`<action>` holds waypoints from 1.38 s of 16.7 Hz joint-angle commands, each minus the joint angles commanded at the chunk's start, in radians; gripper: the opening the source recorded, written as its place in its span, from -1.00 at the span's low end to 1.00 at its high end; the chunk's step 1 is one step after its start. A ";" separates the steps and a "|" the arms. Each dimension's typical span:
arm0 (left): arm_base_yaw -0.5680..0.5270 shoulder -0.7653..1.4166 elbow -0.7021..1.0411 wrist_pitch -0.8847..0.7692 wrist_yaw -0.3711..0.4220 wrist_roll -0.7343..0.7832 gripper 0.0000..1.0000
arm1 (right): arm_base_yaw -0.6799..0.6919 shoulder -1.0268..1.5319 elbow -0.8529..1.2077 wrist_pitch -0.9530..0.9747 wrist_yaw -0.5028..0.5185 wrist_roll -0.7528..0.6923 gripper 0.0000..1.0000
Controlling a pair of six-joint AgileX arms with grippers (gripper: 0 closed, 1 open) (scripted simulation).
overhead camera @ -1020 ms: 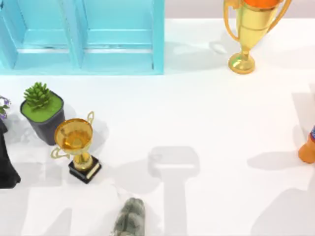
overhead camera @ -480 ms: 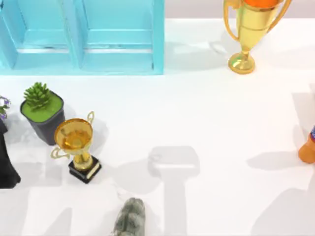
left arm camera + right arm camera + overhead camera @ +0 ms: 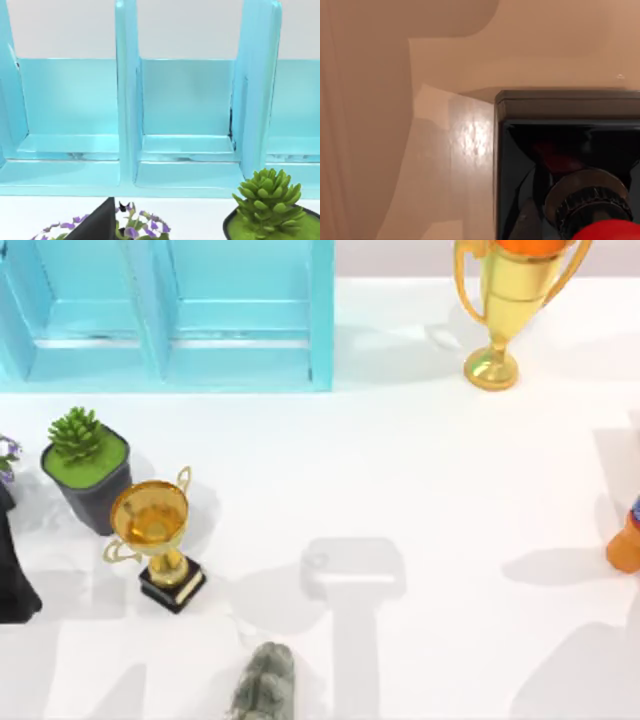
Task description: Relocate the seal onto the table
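Right wrist view: seal (image 3: 570, 170) cut off.

The left arm's tool (image 3: 14, 570) is a plain matt black body at the lower left edge of the top view, widening towards a blunt foot. In the left wrist view, one of its fingers (image 3: 97, 226) is a smooth black wedge tapering to a sharp tip.

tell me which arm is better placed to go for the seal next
Right, probably. The right wrist view looks straight down on the seal, its red knob and black base close up. The left wrist view faces the light-blue cabinet and a potted succulent, not the seal.
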 joint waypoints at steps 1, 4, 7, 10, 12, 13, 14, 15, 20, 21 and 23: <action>0.000 0.000 0.000 0.000 0.000 0.000 1.00 | 0.000 0.000 0.000 0.000 0.000 0.000 -1.00; 0.000 0.000 0.000 0.000 0.000 0.000 1.00 | 0.014 -0.006 0.015 -0.016 0.000 0.015 -1.00; 0.000 0.000 0.000 0.000 0.000 0.000 1.00 | 0.105 -0.033 0.099 -0.118 0.001 0.108 -1.00; 0.000 0.000 0.000 0.000 0.000 0.000 1.00 | 0.249 -0.079 0.208 -0.312 0.000 0.254 -1.00; 0.000 0.000 0.000 0.000 0.000 0.000 1.00 | 0.362 -0.122 0.280 -0.442 -0.001 0.361 -1.00; 0.000 0.000 0.000 0.000 0.000 0.000 1.00 | 0.412 -0.146 0.313 -0.492 -0.001 0.410 -1.00; 0.000 0.000 0.000 0.000 0.000 0.000 1.00 | 0.451 -0.167 0.342 -0.532 0.000 0.450 -1.00; 0.000 0.000 0.000 0.000 0.000 0.000 1.00 | 0.481 -0.185 0.365 -0.561 0.000 0.479 -1.00; 0.000 0.000 0.000 0.000 0.000 0.000 1.00 | 0.507 -0.202 0.388 -0.587 0.000 0.505 -1.00; 0.000 0.000 0.000 0.000 0.000 0.000 1.00 | 0.503 -0.199 0.385 -0.585 -0.002 0.506 -1.00; 0.000 0.000 0.000 0.000 0.000 0.000 1.00 | 0.516 -0.198 0.397 -0.577 0.008 0.519 -1.00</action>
